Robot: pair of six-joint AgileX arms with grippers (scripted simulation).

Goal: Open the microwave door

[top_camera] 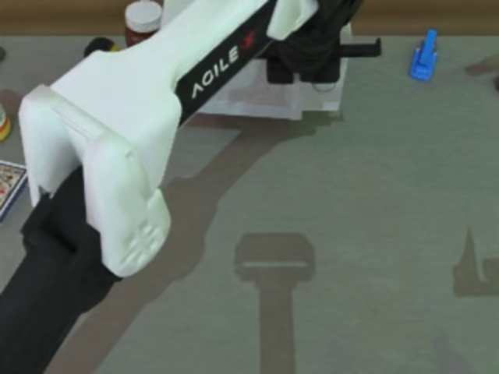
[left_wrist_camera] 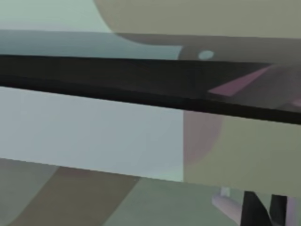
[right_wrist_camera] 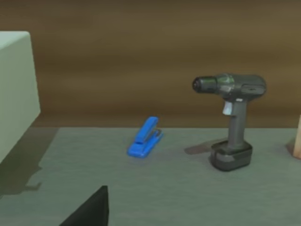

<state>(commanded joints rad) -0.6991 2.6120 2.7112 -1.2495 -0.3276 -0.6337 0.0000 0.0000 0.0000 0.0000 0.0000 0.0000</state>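
In the top view my left arm reaches from the lower left up to the back middle and covers most of the white microwave. Only a pale strip of it shows under the arm. My left gripper is a dark mass right against the microwave, with a thin black bar sticking out to its right. The left wrist view is filled by pale microwave surfaces and a dark band, too close to pick out the door. My right gripper shows only as a dark tip low over the table, beside the microwave's side.
A white-lidded brown jar stands at the back left. A blue stapler lies at the back right, with a grey drill standing to the right of it. A card box lies at the left edge.
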